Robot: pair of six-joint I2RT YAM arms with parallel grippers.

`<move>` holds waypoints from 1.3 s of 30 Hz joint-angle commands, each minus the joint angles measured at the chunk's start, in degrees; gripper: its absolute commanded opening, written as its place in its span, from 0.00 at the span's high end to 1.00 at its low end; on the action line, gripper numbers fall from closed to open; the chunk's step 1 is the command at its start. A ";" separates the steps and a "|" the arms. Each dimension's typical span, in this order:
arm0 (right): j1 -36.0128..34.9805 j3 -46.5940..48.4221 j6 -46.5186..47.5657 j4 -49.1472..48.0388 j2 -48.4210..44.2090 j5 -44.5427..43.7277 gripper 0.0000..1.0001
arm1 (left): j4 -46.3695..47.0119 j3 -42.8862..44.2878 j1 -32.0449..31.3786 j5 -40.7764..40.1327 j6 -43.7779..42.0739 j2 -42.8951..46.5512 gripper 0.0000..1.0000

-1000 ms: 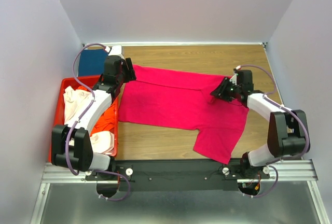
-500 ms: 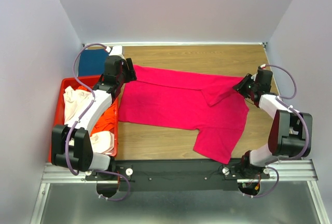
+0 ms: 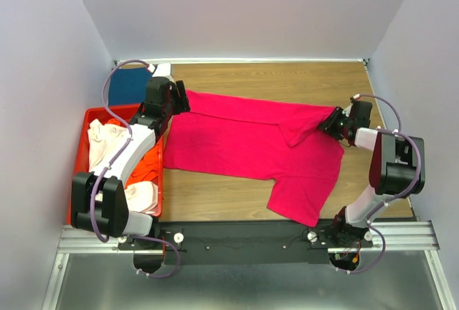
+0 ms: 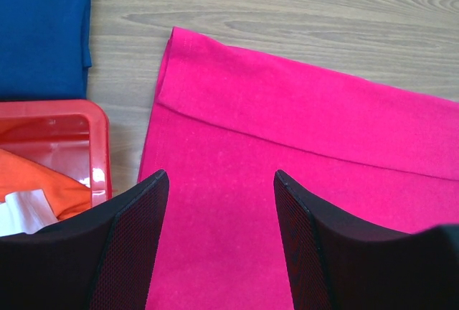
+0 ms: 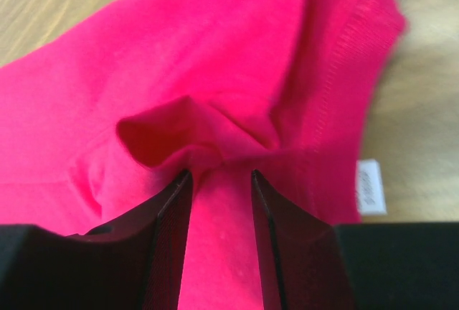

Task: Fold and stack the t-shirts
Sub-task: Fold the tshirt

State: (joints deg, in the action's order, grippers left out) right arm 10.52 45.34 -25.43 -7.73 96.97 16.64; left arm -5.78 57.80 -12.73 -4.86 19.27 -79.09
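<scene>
while left pincer point(image 4: 219, 181) gapes, right pincer point(image 5: 219, 177) sits part open at pink t-shirt point(image 5: 215, 59) near its illegible tag point(image 5: 371, 186).

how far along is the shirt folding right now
Done: the dark blue t-shirt lies flat at the far left corner of the table, apparently folded. In hand: the pink t-shirt is spread out, its far edge turned over; the right gripper is part open at its bunched right side, the left gripper hovers open above its left corner. Left: the orange t-shirt and cream t-shirts sit crumpled in the red crate.
</scene>
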 commanded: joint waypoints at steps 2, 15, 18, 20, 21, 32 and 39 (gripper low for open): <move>0.29 3.08 2.66 -3.79 2.78 6.55 0.54 | -0.37 2.05 -0.28 0.82 -0.90 -0.98 0.32; 0.29 6.33 2.40 -4.49 5.24 11.74 0.54 | -0.63 2.23 -0.45 0.65 -0.99 -1.68 0.32; 0.29 6.95 2.23 -4.58 5.86 12.10 0.54 | -0.63 2.14 -0.54 0.56 -1.07 -1.86 0.32; 0.29 6.95 2.40 -4.49 5.95 11.83 0.55 | -0.72 2.23 -0.54 0.56 -1.07 -1.94 0.32; 0.29 7.04 2.58 -4.49 6.13 11.75 0.55 | -0.90 2.23 -0.54 0.47 -1.07 -2.03 0.32; 0.29 9.68 4.34 -5.37 11.31 12.10 0.57 | -1.07 2.40 -0.63 0.29 -1.16 -2.56 0.32; 0.29 10.55 5.31 -6.77 12.54 14.64 0.59 | -1.16 2.58 -0.89 0.38 -1.25 -3.00 0.32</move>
State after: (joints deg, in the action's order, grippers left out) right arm 10.55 54.28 -21.76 -12.86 107.70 28.86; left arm -6.17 58.70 -13.23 -4.86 18.74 -81.58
